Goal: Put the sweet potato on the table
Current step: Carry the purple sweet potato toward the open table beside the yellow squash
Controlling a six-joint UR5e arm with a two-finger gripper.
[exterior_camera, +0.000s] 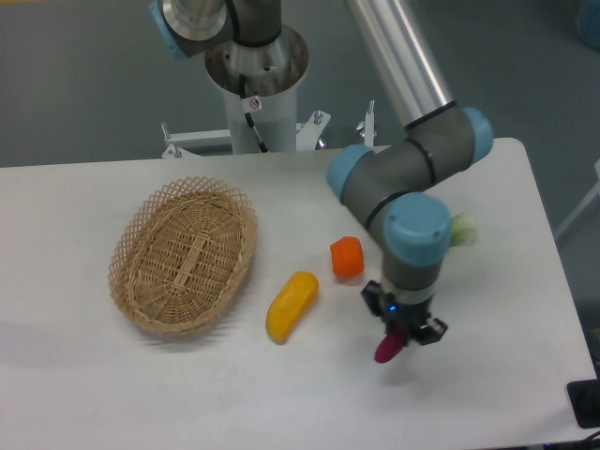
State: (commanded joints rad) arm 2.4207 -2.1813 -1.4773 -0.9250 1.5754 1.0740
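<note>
Sweet potato [388, 348] gripped by end effector [403, 330] above table [487, 394].

A dull grey-green floor [84, 84] fills the room behind and to the side of the scene. A white pedestal column [258, 117] stands on a bolted metal base plate [202, 139], well beyond the jaws. Lighting is even and soft.

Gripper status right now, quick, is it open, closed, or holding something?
Gripper: closed on the sweet potato, which sticks out below the fingers, over the table.
</note>
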